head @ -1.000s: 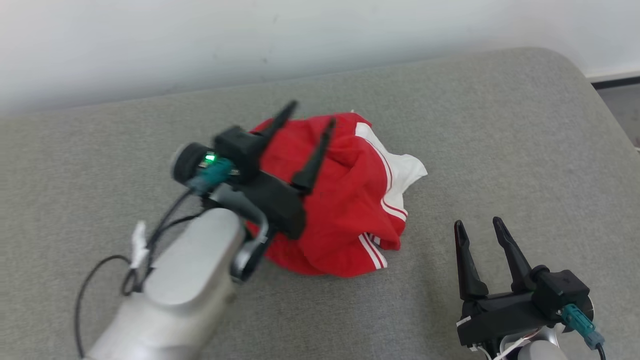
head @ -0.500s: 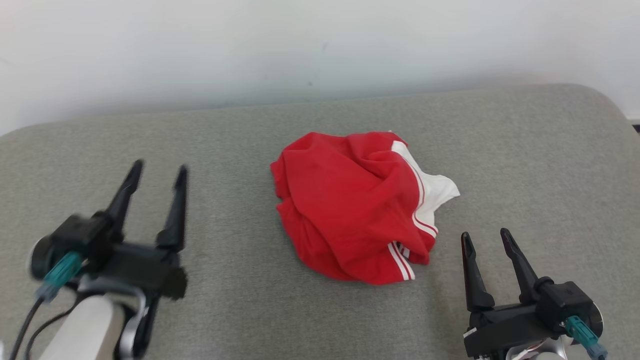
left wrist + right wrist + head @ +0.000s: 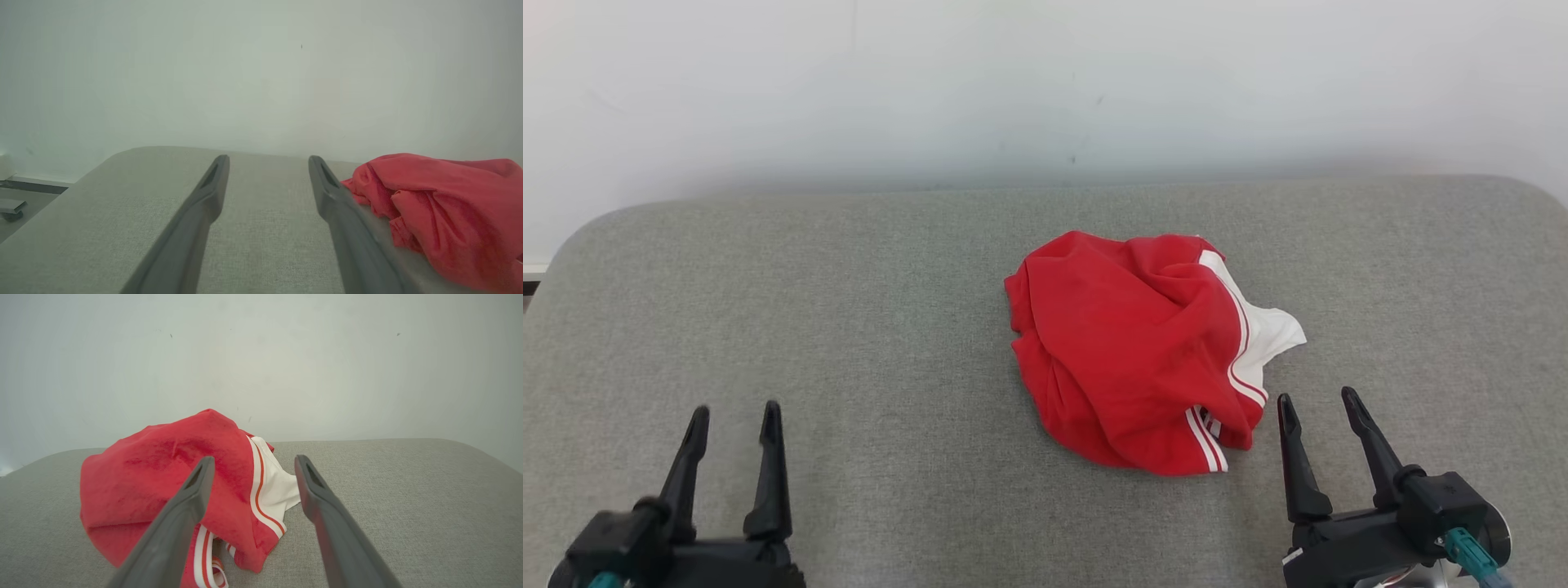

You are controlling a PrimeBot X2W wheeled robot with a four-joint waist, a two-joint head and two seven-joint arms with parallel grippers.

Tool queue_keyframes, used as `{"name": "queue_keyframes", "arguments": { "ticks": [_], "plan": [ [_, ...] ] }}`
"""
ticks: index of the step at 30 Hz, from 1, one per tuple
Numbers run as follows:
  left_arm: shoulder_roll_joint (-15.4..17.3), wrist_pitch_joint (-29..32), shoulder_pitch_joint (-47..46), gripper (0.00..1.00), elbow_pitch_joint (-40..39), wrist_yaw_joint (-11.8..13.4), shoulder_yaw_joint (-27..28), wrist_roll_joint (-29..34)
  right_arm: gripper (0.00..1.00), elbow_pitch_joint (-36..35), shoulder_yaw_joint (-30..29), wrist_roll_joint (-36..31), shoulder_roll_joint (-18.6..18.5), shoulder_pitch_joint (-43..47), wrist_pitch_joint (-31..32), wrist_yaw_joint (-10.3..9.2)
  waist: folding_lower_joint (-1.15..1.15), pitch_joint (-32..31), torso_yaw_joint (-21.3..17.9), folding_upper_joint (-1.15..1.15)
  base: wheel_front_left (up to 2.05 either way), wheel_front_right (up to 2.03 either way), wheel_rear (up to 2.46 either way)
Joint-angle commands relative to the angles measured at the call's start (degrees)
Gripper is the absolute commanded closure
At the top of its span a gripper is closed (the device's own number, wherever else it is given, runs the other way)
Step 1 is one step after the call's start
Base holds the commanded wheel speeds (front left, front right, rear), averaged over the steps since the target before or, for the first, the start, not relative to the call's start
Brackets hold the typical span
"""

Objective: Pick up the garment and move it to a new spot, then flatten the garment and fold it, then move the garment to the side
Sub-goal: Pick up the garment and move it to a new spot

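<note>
Either side of the garment (image 3: 1127, 343), our left gripper (image 3: 734, 408) and right gripper (image 3: 1316, 395) (both spread) could snag one layer, dragging it.

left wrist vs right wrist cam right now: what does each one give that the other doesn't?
Left wrist: the left claw, open, the left end of the cushion and a strip of floor beyond it. Right wrist: the right claw, open, plus the white panel and striped trim on the garment. Both: the crumpled red garment on the grey cushion, against the pale wall.
</note>
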Motion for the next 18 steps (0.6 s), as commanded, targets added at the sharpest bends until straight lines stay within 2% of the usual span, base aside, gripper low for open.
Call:
{"name": "queue_keyframes", "arguments": {
  "ticks": [1,9,18],
  "plan": [
    [-0.69,-0.06,1.36,0.0,-0.59,-0.61,1.22,0.74,0.0,0.01,0.1,-0.25,0.02,0.63,-0.03,0.05,0.01,-0.17,0.07,0.0,0.0,0.0,0.0],
    [-3.59,-0.06,5.24,0.0,-1.96,-6.99,5.41,4.14,0.0,0.09,-0.18,-0.6,0.01,0.74,-0.03,0.05,0.01,-0.22,0.33,0.0,0.0,0.0,0.0],
    [-6.6,-0.06,5.59,0.0,-0.14,-10.36,8.67,5.71,0.0,0.57,0.1,-0.62,0.02,0.68,-0.03,0.05,0.01,-0.77,0.2,0.0,0.0,0.0,0.0]
  ]
}}
